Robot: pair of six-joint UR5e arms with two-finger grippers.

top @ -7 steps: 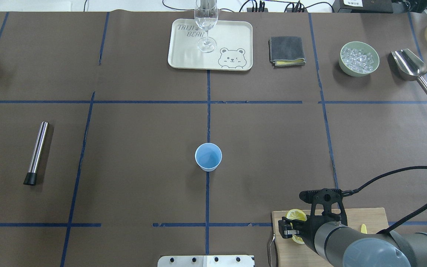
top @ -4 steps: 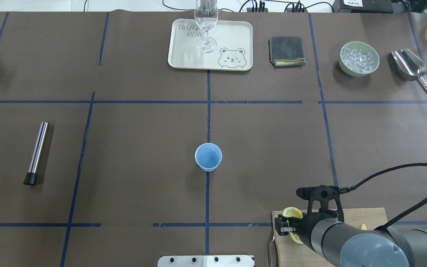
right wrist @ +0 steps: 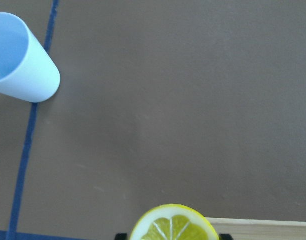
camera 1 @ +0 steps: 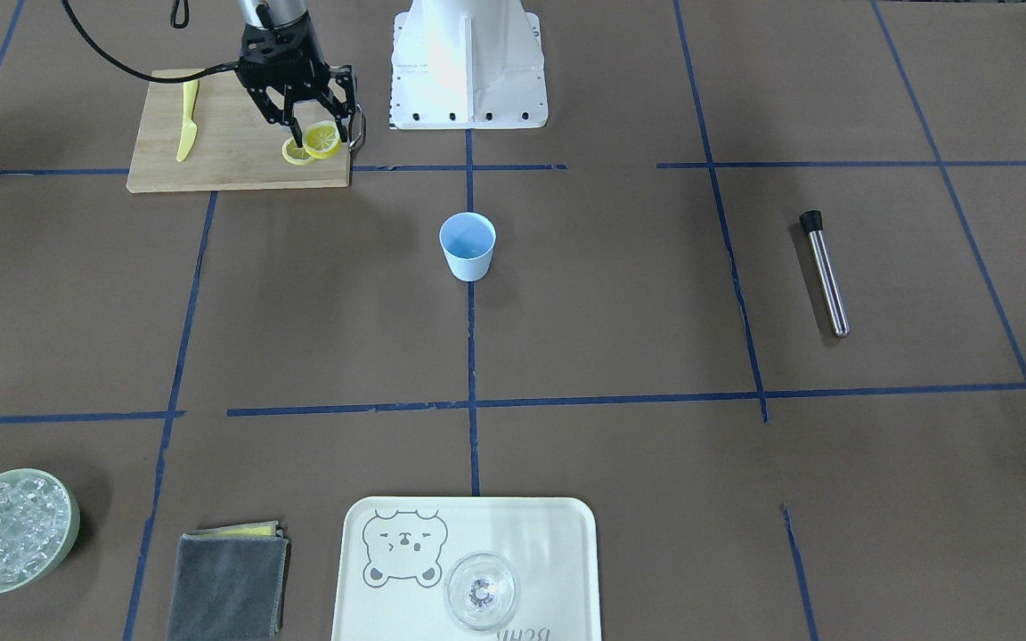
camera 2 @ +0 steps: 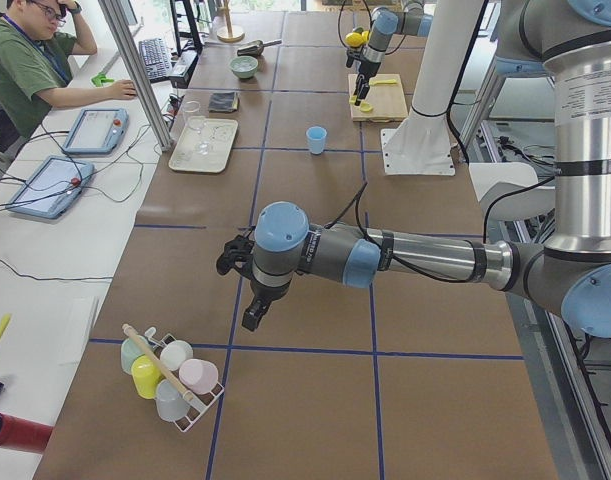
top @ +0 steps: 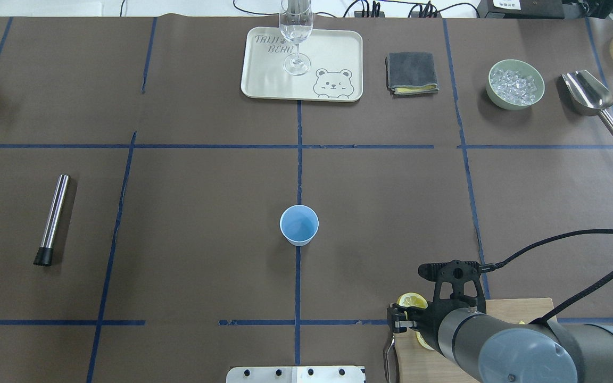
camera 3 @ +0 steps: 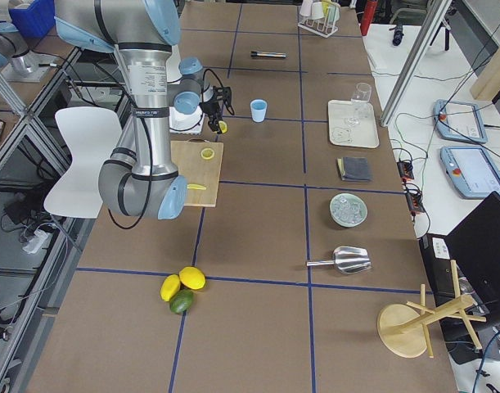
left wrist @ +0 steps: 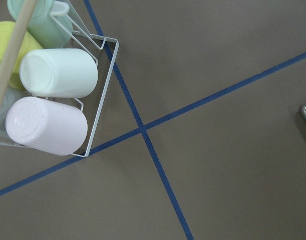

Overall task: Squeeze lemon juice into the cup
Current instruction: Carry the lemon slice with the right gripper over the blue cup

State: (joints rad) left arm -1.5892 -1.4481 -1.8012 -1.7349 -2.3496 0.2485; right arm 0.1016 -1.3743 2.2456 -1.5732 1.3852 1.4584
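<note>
My right gripper (camera 1: 317, 133) is shut on a lemon slice (camera 1: 324, 138), held upright above the cutting board's corner that is nearest the cup. The held slice also shows in the overhead view (top: 412, 301) and at the bottom edge of the right wrist view (right wrist: 174, 224). A second lemon slice (camera 1: 296, 154) lies on the board below it. The light blue cup (camera 1: 468, 247) stands upright and empty at the table's middle (top: 299, 225), apart from the gripper, at the upper left of the right wrist view (right wrist: 20, 60). My left gripper (camera 2: 247, 292) hovers over the table's far left end; I cannot tell whether it is open or shut.
A wooden cutting board (camera 1: 228, 156) carries a yellow plastic knife (camera 1: 186, 125). At the far side stand a tray (top: 333, 53) with a clear glass (top: 296, 32), a grey cloth (top: 412, 73), a bowl of ice (top: 515, 84) and a metal scoop (top: 588, 96). A metal tube (top: 54, 218) lies left. A cup rack (left wrist: 100, 90) sits under the left wrist.
My right gripper has moved forward and left with the lemon slice, from over the board to its corner, towards the cup. The cup has not moved.
</note>
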